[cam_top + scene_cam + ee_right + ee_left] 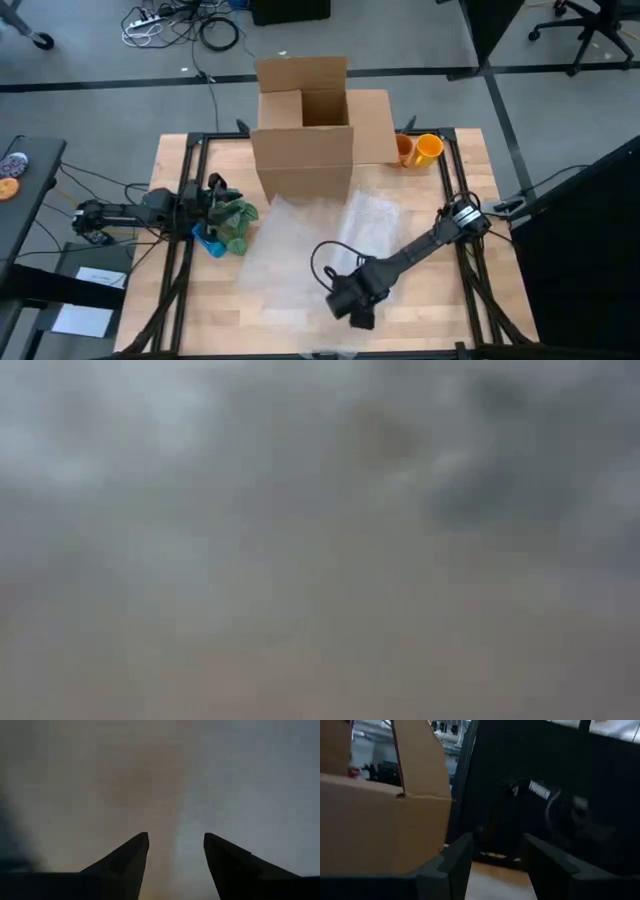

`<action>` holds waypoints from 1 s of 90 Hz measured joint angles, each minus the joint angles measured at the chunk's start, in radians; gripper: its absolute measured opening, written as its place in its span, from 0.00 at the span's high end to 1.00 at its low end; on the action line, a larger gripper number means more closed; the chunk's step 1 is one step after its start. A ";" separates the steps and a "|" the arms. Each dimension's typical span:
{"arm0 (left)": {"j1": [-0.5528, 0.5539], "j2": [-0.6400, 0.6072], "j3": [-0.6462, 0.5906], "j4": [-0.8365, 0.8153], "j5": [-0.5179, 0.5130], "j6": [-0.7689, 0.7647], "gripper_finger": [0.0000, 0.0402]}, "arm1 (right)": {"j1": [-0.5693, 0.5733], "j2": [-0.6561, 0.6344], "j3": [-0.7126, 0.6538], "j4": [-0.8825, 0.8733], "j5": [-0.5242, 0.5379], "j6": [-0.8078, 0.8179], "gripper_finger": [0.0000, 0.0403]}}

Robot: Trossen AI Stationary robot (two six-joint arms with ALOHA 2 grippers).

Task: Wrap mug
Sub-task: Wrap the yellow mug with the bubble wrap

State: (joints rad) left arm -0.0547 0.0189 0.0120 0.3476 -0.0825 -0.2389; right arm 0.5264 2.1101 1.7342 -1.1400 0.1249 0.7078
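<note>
Mug, apparently the green-and-blue rounded object (232,224), lies at the left edge of the clear bubble-wrap sheet (320,235), just beside my left claw (212,205); the identification is a judgement, as its form is not clear. Nearest the front of the wooden table (440,300), my right claw (358,312) sits at the sheet's near edge, released, fingers spread, nothing between them. My left claw is likewise released and grasps nothing. Hazards: the light sheet may slide or bunch if one claw drags it unheld; the mug may roll off the sheet if nudged. Beyond the sheet stands the brown cardboard box (300,165), flaps open, no contents visible. Farthest, two orange cups (420,149) sit beside the box; their contents cannot be determined.
</note>
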 joint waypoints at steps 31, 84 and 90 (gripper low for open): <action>0.000 0.034 -0.003 -0.025 0.068 0.180 0.61 | -0.033 0.000 -0.200 0.291 0.064 0.012 0.57; -0.045 0.417 -0.004 0.395 0.287 -0.031 0.61 | -0.050 -0.009 -0.153 0.218 -0.079 -0.012 0.98; -0.084 0.465 -0.004 0.508 0.318 -0.019 0.61 | -0.046 -0.009 -0.142 0.220 -0.078 -0.037 0.99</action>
State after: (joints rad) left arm -0.1391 0.4835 0.0082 0.8555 0.2352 -0.2574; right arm 0.4808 2.1014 1.5921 -0.9203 0.0471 0.6709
